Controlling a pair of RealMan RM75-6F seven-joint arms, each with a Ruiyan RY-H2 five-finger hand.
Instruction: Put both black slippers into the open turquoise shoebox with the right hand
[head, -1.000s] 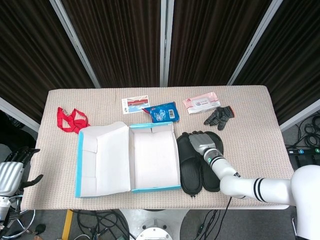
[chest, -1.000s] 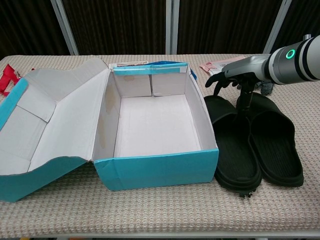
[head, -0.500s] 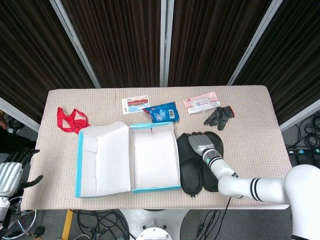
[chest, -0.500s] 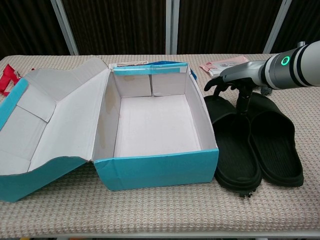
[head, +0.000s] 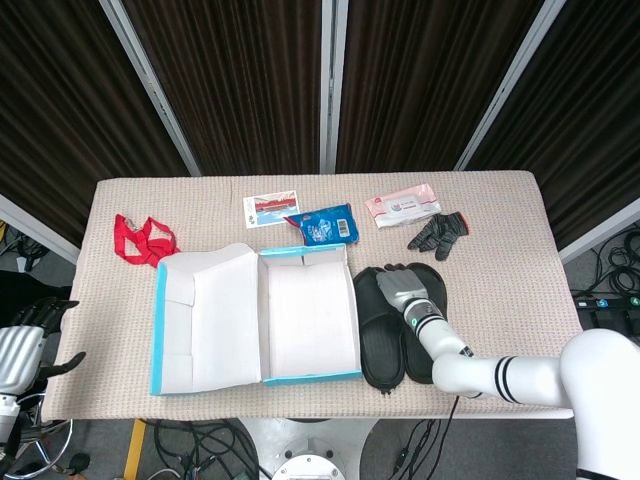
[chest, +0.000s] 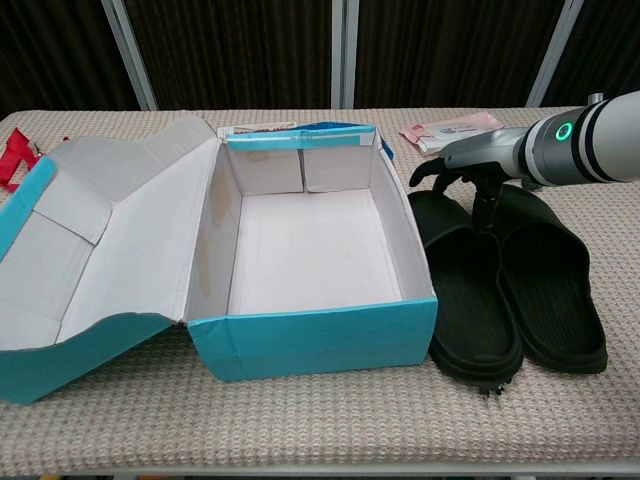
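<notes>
Two black slippers (chest: 515, 290) lie beside the turquoise shoebox (chest: 315, 335). The right hand (chest: 478, 165) is poised above them, fingers (chest: 487, 205) spread, nothing held. Light, flexible; best gripped at the straps.

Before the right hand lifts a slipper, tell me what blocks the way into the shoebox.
Only the shoebox's own right wall stands between the two black slippers and its open, empty inside. The right hand is already over their toe ends, and nothing lies between them.

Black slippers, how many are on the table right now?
2. The left slipper lies right beside the shoebox; the right slipper lies alongside it, with the right hand over their far ends. None is in the box.
</notes>
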